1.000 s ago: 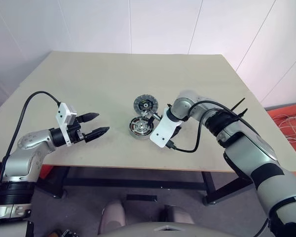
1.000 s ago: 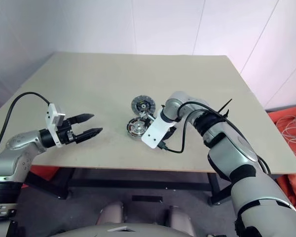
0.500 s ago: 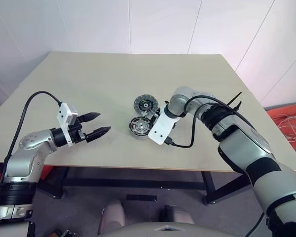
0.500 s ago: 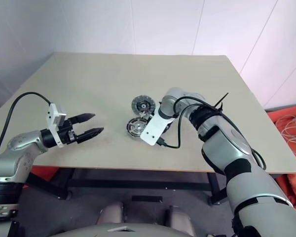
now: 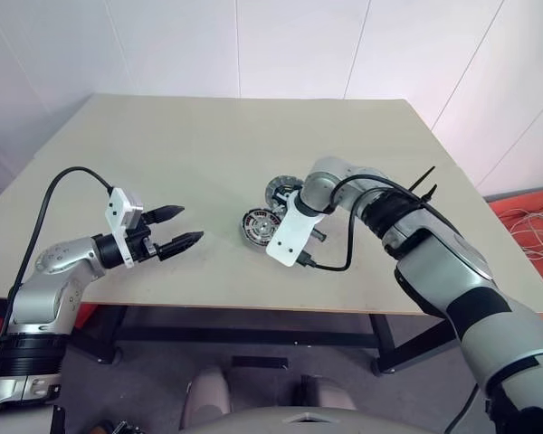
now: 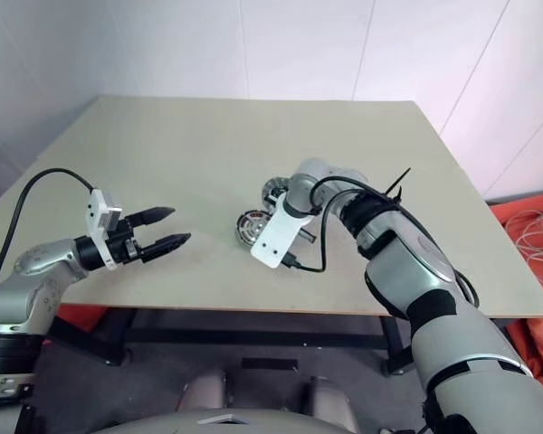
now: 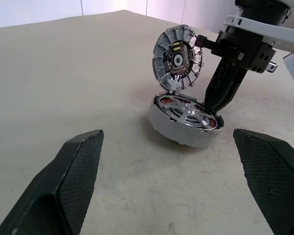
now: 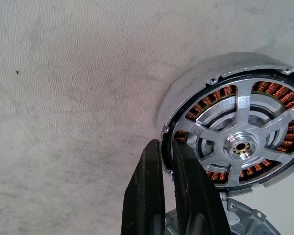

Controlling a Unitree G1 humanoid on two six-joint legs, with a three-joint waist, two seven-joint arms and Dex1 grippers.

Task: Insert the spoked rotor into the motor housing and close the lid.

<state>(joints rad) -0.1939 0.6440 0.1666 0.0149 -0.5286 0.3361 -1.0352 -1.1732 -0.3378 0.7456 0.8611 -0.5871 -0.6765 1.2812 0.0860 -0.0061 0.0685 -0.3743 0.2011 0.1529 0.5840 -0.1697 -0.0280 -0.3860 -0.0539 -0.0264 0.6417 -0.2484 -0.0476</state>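
Note:
The motor housing (image 7: 167, 126) sits on the table with the spoked rotor (image 8: 239, 146) seated inside it, copper windings showing between the spokes. The lid (image 7: 178, 58) stands tipped up on its edge right behind the housing, leaning against my right hand. My right gripper (image 8: 169, 143) points steeply down, fingers shut, tips over the housing's rim; the rim's wall is pinched between them. Well to the left, my left gripper (image 5: 190, 224) hovers open and empty above the table, pointing toward the housing (image 5: 259, 226).
The beige table (image 5: 181, 145) spreads wide around the parts, its front edge just below both hands. A white camera bracket and a black cable hang from my right wrist (image 5: 288, 239) beside the housing. White walls stand behind.
My right gripper went from open to shut. The lid, flat behind the housing a second ago, now stands tipped on its edge, shifted slightly right. The left arm stayed still.

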